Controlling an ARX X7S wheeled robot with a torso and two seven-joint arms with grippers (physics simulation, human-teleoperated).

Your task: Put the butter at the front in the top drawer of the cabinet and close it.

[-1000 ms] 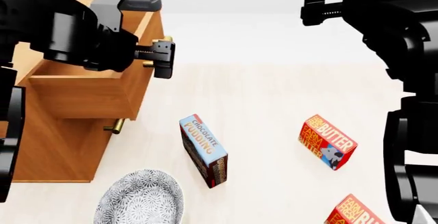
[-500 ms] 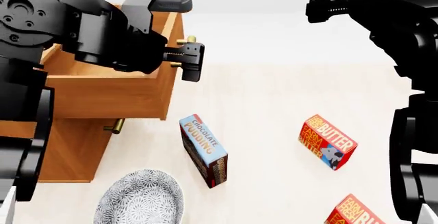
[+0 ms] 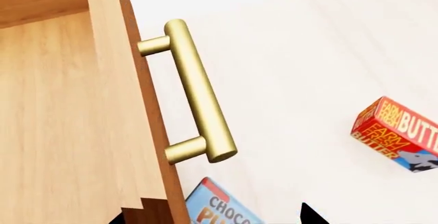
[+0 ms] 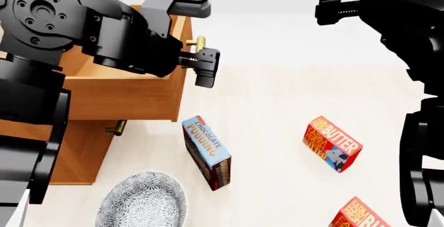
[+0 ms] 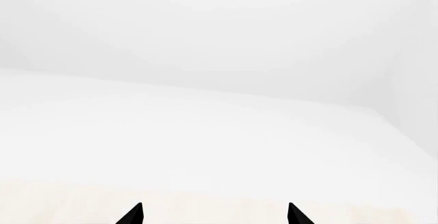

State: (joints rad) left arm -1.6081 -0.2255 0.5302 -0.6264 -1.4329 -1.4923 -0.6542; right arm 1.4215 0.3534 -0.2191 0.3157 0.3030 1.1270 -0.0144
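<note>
Head view shows two red-and-yellow cartons on the pale floor. One butter carton [image 4: 332,143] reads "FARM FRESH BUTTER" with a blue picture panel, and it lies well apart from the cabinet [image 4: 73,151]. The second butter carton [image 4: 359,214] is at the lower edge, cut off, so only "FARM" and part of "BUTTER" can be read. Between them and the cabinet stands a blue-topped box [image 4: 206,151] lettered "CHOCOLATE PUDDING". A patterned bowl [image 4: 141,200] is near it, also partly cut off.

The top drawer [image 4: 121,94] is pulled out, and its inside is mostly hidden by the left arm. The left gripper [image 4: 207,67] hangs just at the brass handle [image 3: 198,90]; the handle and the drawer's front are between its open fingers. The right gripper [image 4: 331,3] is high, away from all objects; in the right wrist view its two tips stand apart, holding nothing.
</note>
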